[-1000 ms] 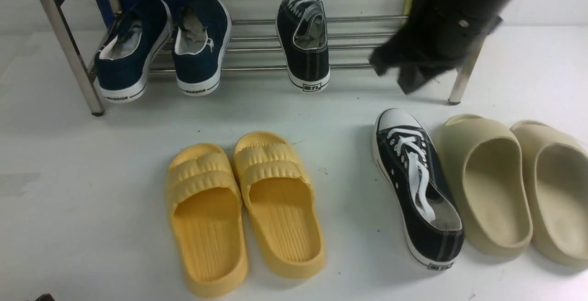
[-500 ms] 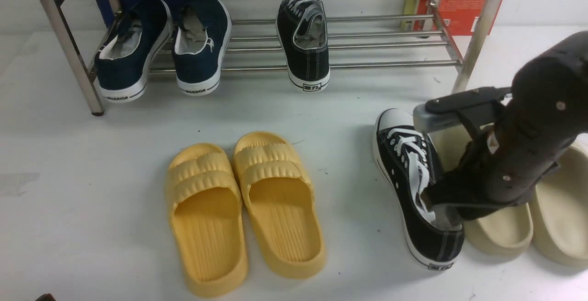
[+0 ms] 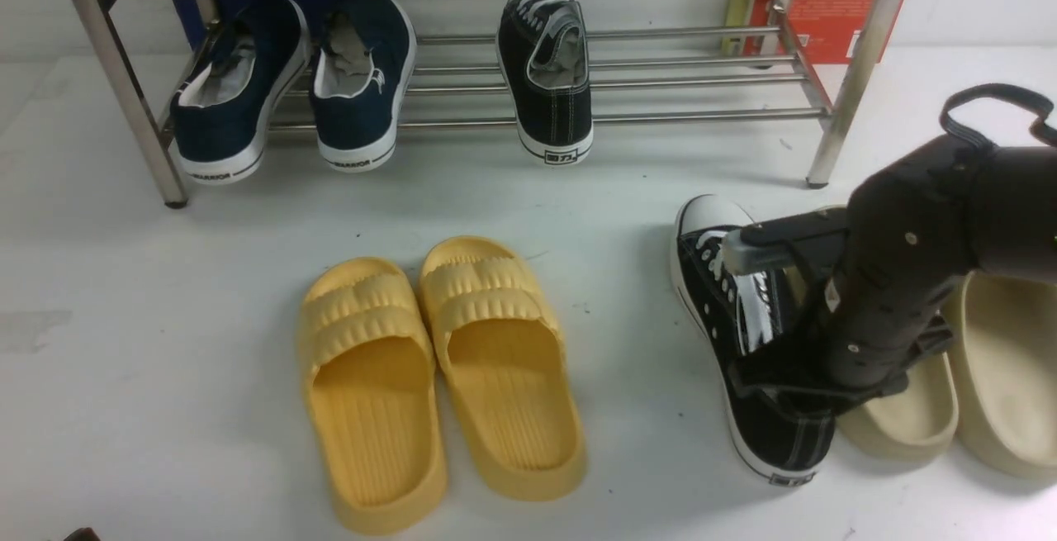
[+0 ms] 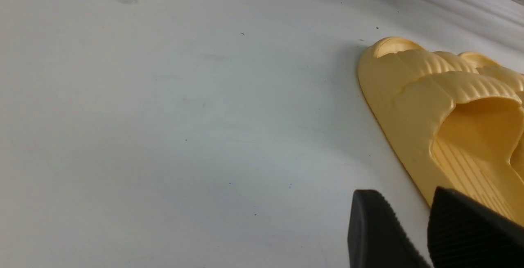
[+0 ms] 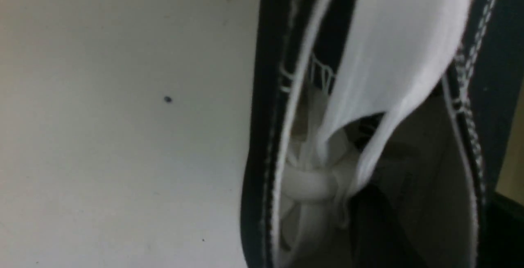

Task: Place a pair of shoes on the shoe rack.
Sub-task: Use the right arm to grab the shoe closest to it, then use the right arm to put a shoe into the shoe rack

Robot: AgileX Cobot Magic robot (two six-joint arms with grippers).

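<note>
- Right wrist view: My right jaws are parted around one side wall of the black canvas sneaker (image 5: 276, 137), one finger (image 5: 382, 235) inside the opening, the other (image 5: 505, 223) outside. I see no firm grip. If I lift before closing fully, the sneaker could slip back onto the table (image 5: 123, 137).
- The white lace (image 5: 393, 63) droops into the opening, close to my inner finger. Closing there could pinch it, weakening the hold or snagging as I let go.
- Front view: This sneaker lies on the table, against the nearer beige clog (image 3: 917, 417). My outer finger works on that crowded side, so it could catch the clog and drag it along.
- The other black sneaker (image 3: 570, 124) sits on the lower tier of the shoe rack (image 3: 702, 116). Held by one side, mine may tilt or swing in transit, bumping its mate or a front bar.
- Left wrist view: My left jaws are spread and hold nothing, near a yellow slide (image 4: 393, 108). A careless sweep could nudge it.
</note>
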